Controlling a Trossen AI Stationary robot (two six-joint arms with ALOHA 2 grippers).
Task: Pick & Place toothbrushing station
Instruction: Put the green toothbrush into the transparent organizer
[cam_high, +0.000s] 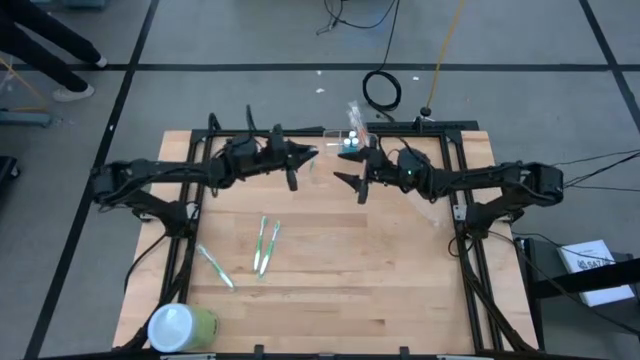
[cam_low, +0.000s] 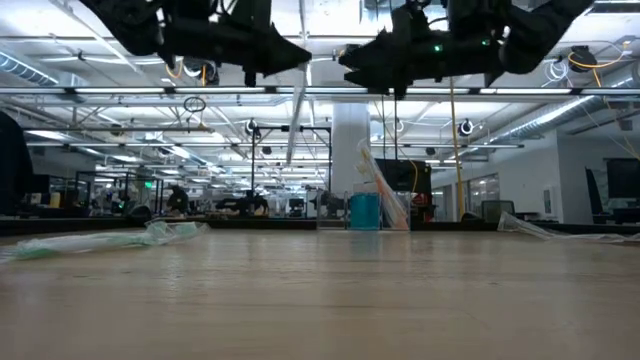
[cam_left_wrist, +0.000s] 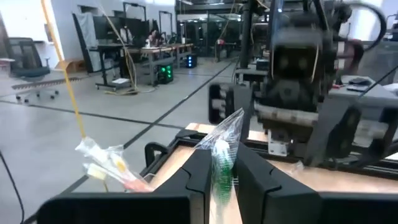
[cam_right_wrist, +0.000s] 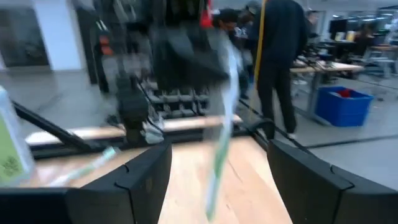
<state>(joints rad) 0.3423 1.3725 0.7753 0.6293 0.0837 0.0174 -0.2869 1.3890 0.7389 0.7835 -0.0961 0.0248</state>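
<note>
Wooden table (cam_high: 400, 290) seen from above, with both dark arms reaching inward over its far half. A large green cylinder with a white lid (cam_high: 181, 326) lies at the near left corner. Three wrapped toothbrushes (cam_high: 264, 245) lie flat on the left half, well apart from the arms.

The left gripper (cam_high: 303, 157) hangs high above the far middle of the table; its jaws are nearly closed on a toothbrush in a clear wrapper (cam_left_wrist: 221, 163), green showing between the fingers, the wrapper end pointing toward the other arm. The right gripper (cam_high: 347, 182) faces it just beside, jaws spread wide and empty, the wrapped brush hanging in the gap between them in its own wrist view.

The toothbrushing station (cam_high: 351, 142), a small clear holder, stands at the far edge of the table near the middle, just beyond both grippers, with a tall clear wrapper (cam_high: 355, 113) rising from it and something blue at its base.

Step in hand, as judged: handing the held brush from the left gripper to the right. To place it well afterwards, keep the brush close to upright, bring its lower end over the holder's open top, clear of the wrapper already standing there, and lower it inside the low walls before releasing; the light holder could tip if nudged sideways.
</note>
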